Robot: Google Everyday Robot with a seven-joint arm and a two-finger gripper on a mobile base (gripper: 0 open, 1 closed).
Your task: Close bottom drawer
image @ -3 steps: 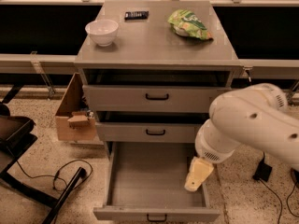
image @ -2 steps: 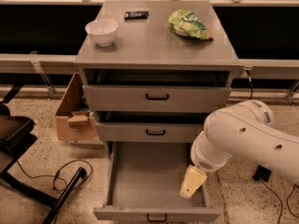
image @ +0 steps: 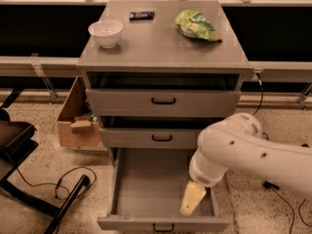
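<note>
The bottom drawer [image: 146,189] is pulled far out of the grey cabinet, its deep grey tray empty. Its front panel [image: 161,224] with a small black handle [image: 163,227] is at the bottom edge of the view. My gripper [image: 192,199], cream-coloured, hangs down inside the drawer's right side, just behind the front panel. The white arm [image: 243,152] reaches in from the right and hides the drawer's right rear corner. The two upper drawers [image: 163,101] stand slightly ajar.
On the cabinet top [image: 146,48] sit a white bowl [image: 105,32], a black remote [image: 142,15] and a green chip bag [image: 197,25]. A cardboard box [image: 75,116] stands left of the cabinet. A black cable [image: 68,179] and chair base [image: 19,145] lie on the left floor.
The arm has moved left and down, bringing the gripper nearer the drawer's front panel. The drawer has not moved.
</note>
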